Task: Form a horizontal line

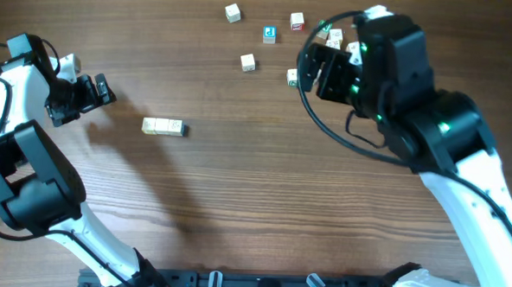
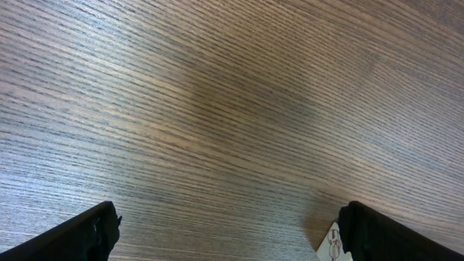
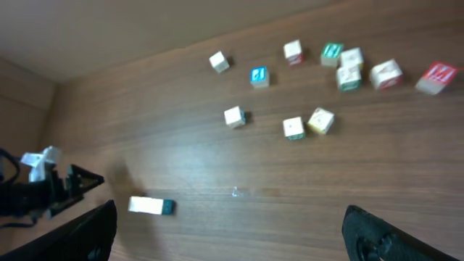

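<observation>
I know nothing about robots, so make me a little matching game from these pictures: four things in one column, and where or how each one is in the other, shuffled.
1. row of three cubes
2. blue-faced cube
3. left gripper
4. right gripper

A. open, near the scattered cubes at the right
B. open, at the left side of the table
C. loose among the scattered cubes
D. touching side to side, left of centre

Pairs: 1-D, 2-C, 3-B, 4-A.
</observation>
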Tool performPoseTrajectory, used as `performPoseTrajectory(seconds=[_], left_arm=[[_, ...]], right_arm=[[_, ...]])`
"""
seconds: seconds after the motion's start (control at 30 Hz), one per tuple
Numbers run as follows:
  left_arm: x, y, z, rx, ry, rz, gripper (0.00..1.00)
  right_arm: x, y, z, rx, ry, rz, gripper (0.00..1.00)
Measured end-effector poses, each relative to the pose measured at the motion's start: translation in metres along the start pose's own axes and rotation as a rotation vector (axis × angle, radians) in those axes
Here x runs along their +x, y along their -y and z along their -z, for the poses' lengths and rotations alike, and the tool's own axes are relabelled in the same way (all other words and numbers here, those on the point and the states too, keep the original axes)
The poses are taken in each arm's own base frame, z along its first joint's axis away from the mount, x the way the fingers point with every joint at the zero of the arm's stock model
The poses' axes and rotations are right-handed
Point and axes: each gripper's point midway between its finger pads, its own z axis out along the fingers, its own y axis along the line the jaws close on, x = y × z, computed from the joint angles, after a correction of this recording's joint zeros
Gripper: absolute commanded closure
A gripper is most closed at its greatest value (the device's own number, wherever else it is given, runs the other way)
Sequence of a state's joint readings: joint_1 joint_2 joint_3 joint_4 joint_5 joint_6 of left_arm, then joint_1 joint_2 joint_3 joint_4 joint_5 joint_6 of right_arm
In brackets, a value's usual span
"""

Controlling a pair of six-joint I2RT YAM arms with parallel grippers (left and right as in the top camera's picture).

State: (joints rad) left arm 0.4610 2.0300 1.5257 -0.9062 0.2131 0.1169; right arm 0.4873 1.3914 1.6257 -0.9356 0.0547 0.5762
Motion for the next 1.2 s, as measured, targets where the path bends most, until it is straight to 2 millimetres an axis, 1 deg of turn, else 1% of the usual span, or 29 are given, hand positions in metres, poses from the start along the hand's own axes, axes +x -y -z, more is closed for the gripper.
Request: performPoseTrajectory(seconds=[0.13,0.23,0.33,0.47,0.5,0.53,0.57,0.63,0.67,0.7,0.73,0.8,0.83,0.87,0.9,0.93,1.0,1.07,1.2], left_arm=[[0.0,0.0,0.0,0.0,0.0,0.0,0.0],[0.0,0.0,0.0,0.0,0.0,0.0,0.0],[0.0,0.0,0.0,0.0,0.0,0.0,0.0],[0.0,0.0,0.0,0.0,0.0,0.0,0.0],[0.0,0.0,0.0,0.0,0.0,0.0,0.0],[0.0,0.0,0.0,0.0,0.0,0.0,0.0],[0.0,0.0,0.0,0.0,0.0,0.0,0.0],[0.0,0.0,0.0,0.0,0.0,0.0,0.0],[0.0,0.0,0.0,-0.001,0.0,0.0,0.0],[0.0,0.0,0.0,0.0,-0.001,0.0,0.0],[0.0,0.0,0.0,0.0,0.0,0.0,0.0],[0.0,0.0,0.0,-0.001,0.0,0.0,0.0],[0.0,0.0,0.0,0.0,0.0,0.0,0.0],[0.0,0.0,0.0,-0.001,0.0,0.0,0.0],[0.0,0.0,0.0,0.0,0.0,0.0,0.0],[0.0,0.0,0.0,0.0,0.0,0.0,0.0],[0.0,0.0,0.0,0.0,0.001,-0.001,0.0],[0.001,0.0,0.0,0.0,-0.003,0.001,0.0],[0.0,0.0,0.0,0.0,-0.001,0.0,0.0]], right_arm=[[-0.01,0.013,0.011,0.068,0.057,0.133,0.0],[-0.021,0.03,0.023,0.123,0.1,0.175,0.0],[-0.028,0.036,0.029,0.138,0.122,0.217,0.0],[-0.05,0.03,0.036,0.114,0.209,0.29,0.0],[-0.061,0.022,0.044,0.089,0.266,0.305,0.0],[-0.067,0.019,0.051,0.075,0.305,0.31,0.0],[-0.078,0.012,0.062,0.039,0.397,0.315,0.0],[-0.079,0.009,0.076,-0.012,0.518,0.326,0.0],[-0.069,0.015,0.075,-0.021,0.536,0.33,0.0],[-0.054,0.023,0.071,-0.038,0.547,0.334,0.0],[-0.046,0.03,0.068,-0.045,0.553,0.336,0.0],[-0.022,0.052,0.062,-0.057,0.564,0.334,0.0],[-0.014,0.062,0.066,-0.065,0.594,0.331,0.0],[-0.004,0.07,0.074,-0.081,0.637,0.33,0.0],[-0.001,0.071,0.086,-0.104,0.69,0.334,0.0],[0.004,0.072,0.101,-0.134,0.769,0.341,0.0],[0.012,0.074,0.12,-0.167,0.863,0.354,0.0],[0.024,0.078,0.131,-0.193,0.949,0.369,0.0],[0.046,0.089,0.139,-0.215,1.078,0.389,0.0]])
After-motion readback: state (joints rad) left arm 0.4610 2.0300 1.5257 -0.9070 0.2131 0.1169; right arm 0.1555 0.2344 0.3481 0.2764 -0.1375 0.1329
